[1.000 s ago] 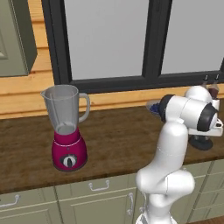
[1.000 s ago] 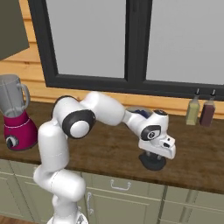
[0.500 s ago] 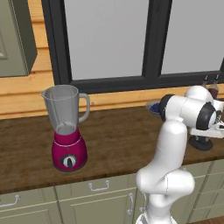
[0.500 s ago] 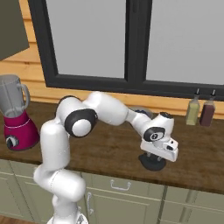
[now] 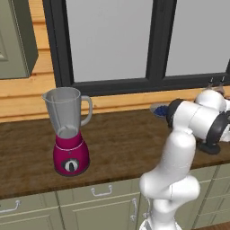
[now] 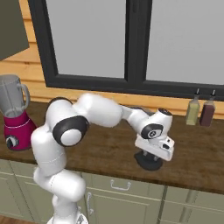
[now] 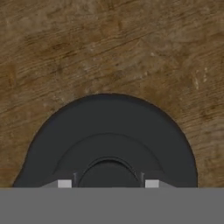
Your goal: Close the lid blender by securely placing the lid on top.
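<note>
Where pincer (image 6: 151, 156) hangs low right of centre, round flat black lid (image 6: 148, 161) is right beneath it, over brown wooden surface (image 6: 105, 144) (finger spread unreadable); clear grey jar blender (image 5: 68, 131), magenta base, stands uncapped far left.

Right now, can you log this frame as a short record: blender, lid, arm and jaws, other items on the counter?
blender: upright on the wooden counter, far left, jar open on top, no lid on it
lid: right beneath the gripper, over the counter, far to the right of the blender
gripper: lowered right over the lid; jaws straddle its raised centre knob, whether shut cannot be told
other items: two bottles by the wall, blue bowl behind the arm
task state: lid not yet on jar
</note>
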Tool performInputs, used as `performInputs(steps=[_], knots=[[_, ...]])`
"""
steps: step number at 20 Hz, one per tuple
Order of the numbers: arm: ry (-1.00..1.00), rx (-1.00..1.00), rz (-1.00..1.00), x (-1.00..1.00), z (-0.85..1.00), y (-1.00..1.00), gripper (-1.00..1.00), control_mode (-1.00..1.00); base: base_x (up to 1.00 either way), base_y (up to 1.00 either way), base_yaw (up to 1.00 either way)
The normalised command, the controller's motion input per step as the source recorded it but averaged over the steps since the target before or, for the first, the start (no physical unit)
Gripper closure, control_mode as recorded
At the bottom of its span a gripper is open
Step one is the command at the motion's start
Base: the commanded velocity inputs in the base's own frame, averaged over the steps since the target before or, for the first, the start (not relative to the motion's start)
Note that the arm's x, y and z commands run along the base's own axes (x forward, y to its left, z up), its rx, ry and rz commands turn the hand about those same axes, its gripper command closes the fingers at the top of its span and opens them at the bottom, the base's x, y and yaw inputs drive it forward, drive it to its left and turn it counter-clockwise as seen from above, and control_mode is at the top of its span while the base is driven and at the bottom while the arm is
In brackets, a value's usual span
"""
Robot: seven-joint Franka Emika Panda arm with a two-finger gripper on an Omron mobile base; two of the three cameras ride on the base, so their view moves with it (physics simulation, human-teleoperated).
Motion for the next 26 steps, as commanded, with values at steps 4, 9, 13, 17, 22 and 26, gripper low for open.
performInputs(steps=[4,9,13,17,22,26], knots=[[-0.25,0.07,0.0,-0.51,1.0,0.2,1.0,-1.0,0.0,0.0,0.0],[-0.23,0.02,0.0,-0.31,1.0,0.59,1.0,-1.0,0.0,0.0,0.0],[-0.09,0.01,0.0,-0.06,0.91,0.97,1.0,-1.0,0.0,0.0,0.0],[0.0,0.03,0.0,0.0,0.79,1.0,1.0,-1.0,0.0,0.0,0.0],[0.0,0.01,0.0,-0.12,0.84,0.97,1.0,-1.0,0.0,0.0,0.0],[-0.02,0.0,0.0,-0.29,0.95,0.84,1.0,-1.0,0.0,0.0,0.0]])
